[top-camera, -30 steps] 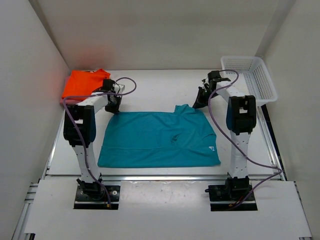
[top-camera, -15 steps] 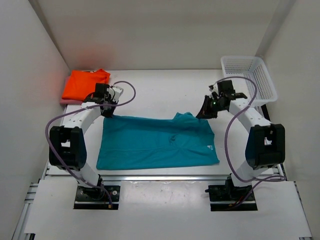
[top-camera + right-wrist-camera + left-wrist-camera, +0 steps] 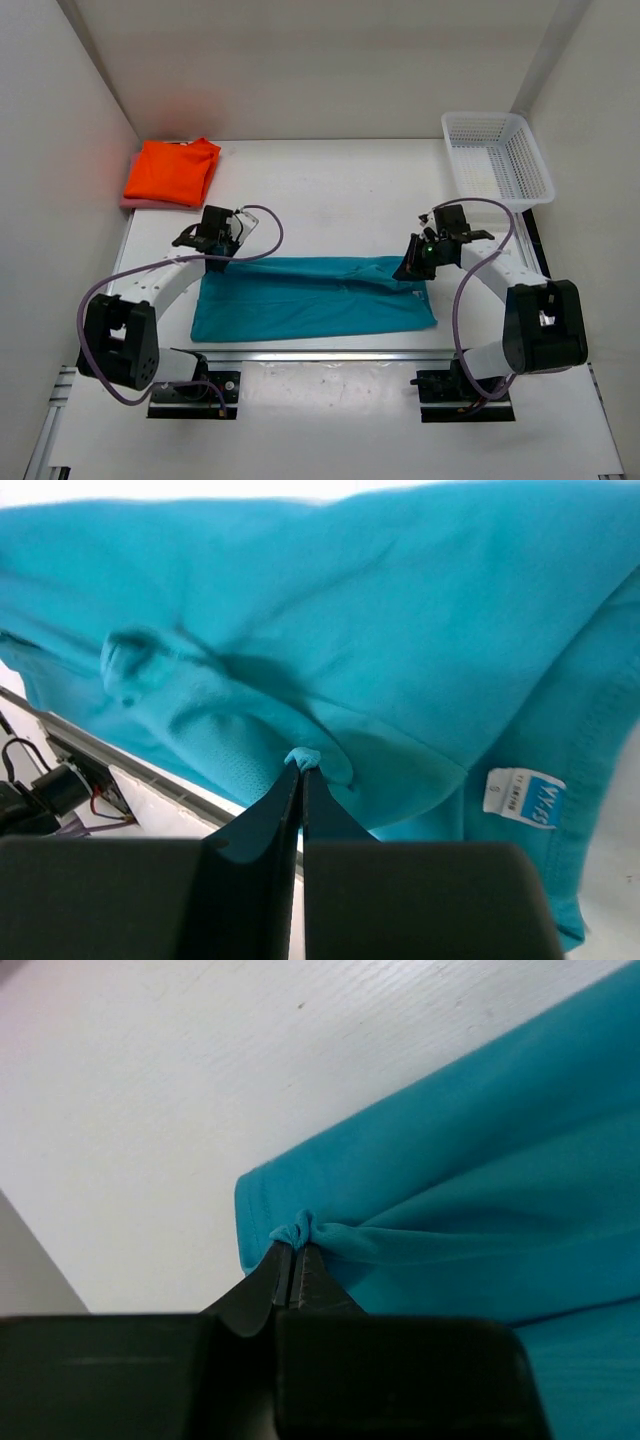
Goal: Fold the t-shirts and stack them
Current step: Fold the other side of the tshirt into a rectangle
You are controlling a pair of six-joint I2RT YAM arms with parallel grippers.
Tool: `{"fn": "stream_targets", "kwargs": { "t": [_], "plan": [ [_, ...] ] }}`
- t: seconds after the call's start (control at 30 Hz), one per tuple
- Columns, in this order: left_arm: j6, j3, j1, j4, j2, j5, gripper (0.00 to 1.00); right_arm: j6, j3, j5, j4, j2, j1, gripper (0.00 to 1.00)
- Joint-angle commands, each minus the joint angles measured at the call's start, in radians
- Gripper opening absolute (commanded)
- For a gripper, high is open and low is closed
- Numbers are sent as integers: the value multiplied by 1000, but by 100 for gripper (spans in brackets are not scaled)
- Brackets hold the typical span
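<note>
Top view: teal shirt (image 3: 310, 300) lies across the near middle of the table (image 3: 330, 190), between the two arms, as a wide band with a crease running along its length. Left gripper (image 3: 220, 260) sits at its far-left corner and right gripper (image 3: 410, 268) at its far-right corner, both low over the cloth. Orange shirt (image 3: 172, 170) is folded in the far-left corner on top of a pink shirt (image 3: 127, 202), of which only an edge shows. Basket (image 3: 540, 170) is far right, well apart. Left wrist view: left gripper (image 3: 292, 1255) is clamped tight on a small bunched nub of teal shirt (image 3: 480, 1160) edge, with the hem corner just beside it and bare table (image 3: 150, 1080) beyond. Right wrist view: right gripper (image 3: 301, 775) is likewise pinched on a tuck of teal shirt (image 3: 350, 610). Cloth drapes off it in folds, so the pinch looks slightly lifted; label (image 3: 523, 797) is off to its right. My read: mid-fold, taking the far edge toward the near hem. To do it well, move both pinches in step and parallel. Keep light tension across so the middle doesn't sag. Land the carried edge square on the near hem and get low before letting go. The right side looks more rumpled than the left and may want a small outward tug. Risk: pinches this thin can slip.
</note>
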State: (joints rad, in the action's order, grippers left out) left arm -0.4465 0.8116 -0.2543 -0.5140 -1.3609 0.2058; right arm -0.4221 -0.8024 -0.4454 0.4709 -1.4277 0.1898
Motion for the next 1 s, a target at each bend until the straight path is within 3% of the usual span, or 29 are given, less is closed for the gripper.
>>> {"fn": "stream_targets", "kwargs": {
  "t": [0.0, 0.27, 0.3, 0.43, 0.5, 0.57, 0.8, 0.97],
  "plan": [
    [-49, -45, -5, 72, 51, 75, 0, -24, 20, -9, -71, 61, -4, 0],
    [-31, -81, -54, 94, 40, 90, 0, -46, 75, -16, -137, 29, 36, 0],
    [-31, -83, -56, 94, 45, 95, 0, -46, 83, -27, -138, 29, 36, 5],
    [-29, -89, -33, 53, 72, 106, 18, -11, 109, -32, -89, 44, 10, 26],
    [-29, -88, -8, 25, 98, 86, 38, 25, 132, -29, -72, 90, -3, 29],
    [-20, -81, -2, -3, 111, 83, 43, 43, 134, -38, -61, 122, -24, 30],
    [-18, -72, 10, -132, 167, 55, 45, 62, 8, 14, -9, 196, 22, 23],
    [-29, -60, 13, -141, 175, 49, 46, 51, -104, 22, -77, 69, 59, 15]
  ]
}}
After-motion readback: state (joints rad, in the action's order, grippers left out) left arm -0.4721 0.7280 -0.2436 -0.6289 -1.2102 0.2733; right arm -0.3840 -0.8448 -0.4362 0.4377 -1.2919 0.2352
